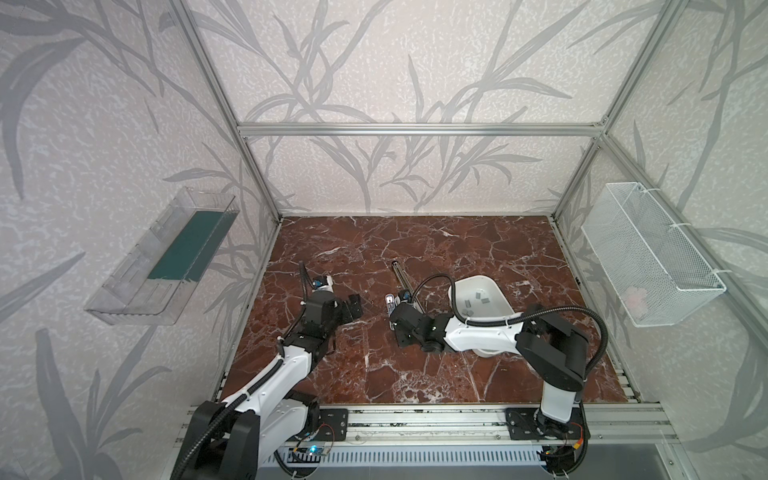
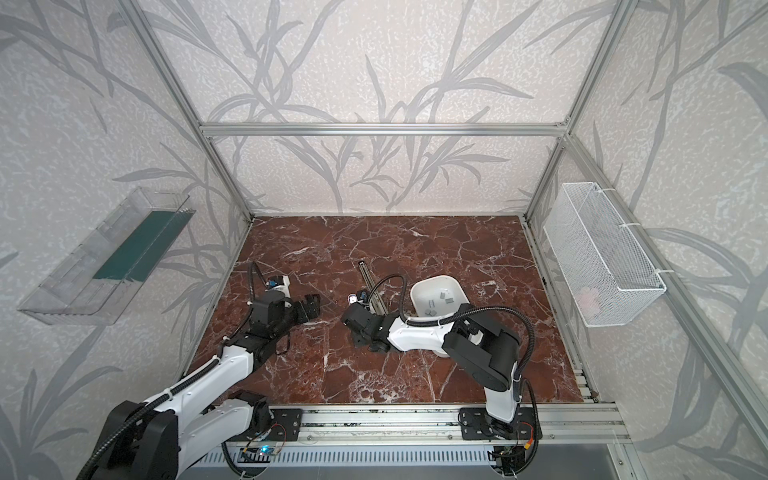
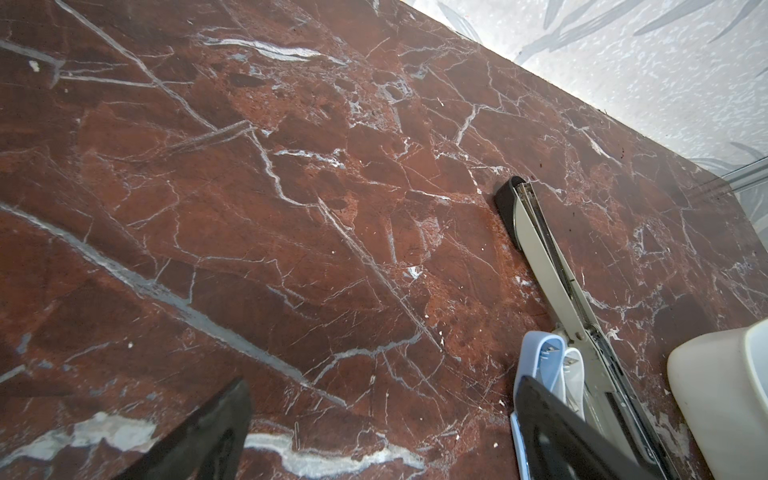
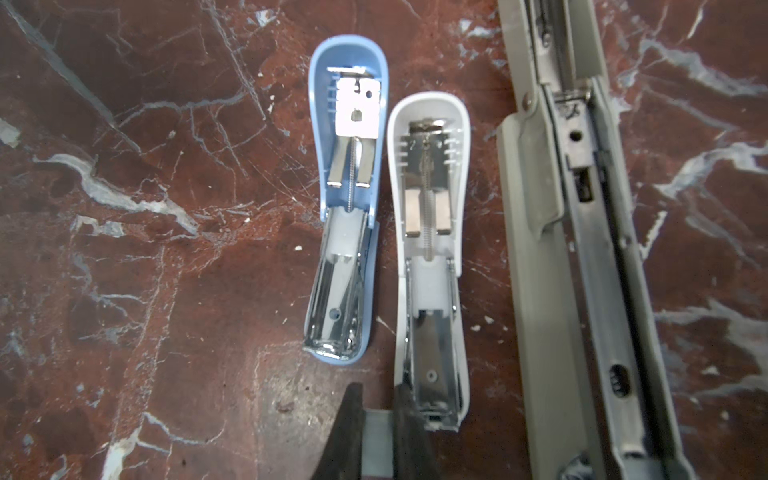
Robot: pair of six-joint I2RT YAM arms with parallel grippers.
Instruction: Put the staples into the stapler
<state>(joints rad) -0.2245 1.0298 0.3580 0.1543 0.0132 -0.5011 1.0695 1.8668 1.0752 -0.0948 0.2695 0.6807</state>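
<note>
A clear wall tray [image 1: 166,257] hangs at the far left; the left arm stretches low from the front-left corner, forward and inward over the marble table [image 1: 415,365]; the left gripper [image 1: 354,306] points toward the staplers with its fingers spread wide, grasping nothing. Near the middle a blue stapler [image 4: 345,208] and a white stapler [image 4: 430,257] lie open side by side, with a long grey stapler [image 4: 582,249] just beside them, also opened. The right gripper [image 4: 377,399] points down at the front end of the white stapler, its fingers clenched on a grey staple strip [image 4: 376,436]. The right arm rises from the front-right rail, folds at the elbow, and its forearm runs leftward across a white bowl [image 1: 457,286]; the remaining staples [image 1: 478,296] lie loose inside it. A wire basket [image 1: 648,257] hangs on the right wall.
</note>
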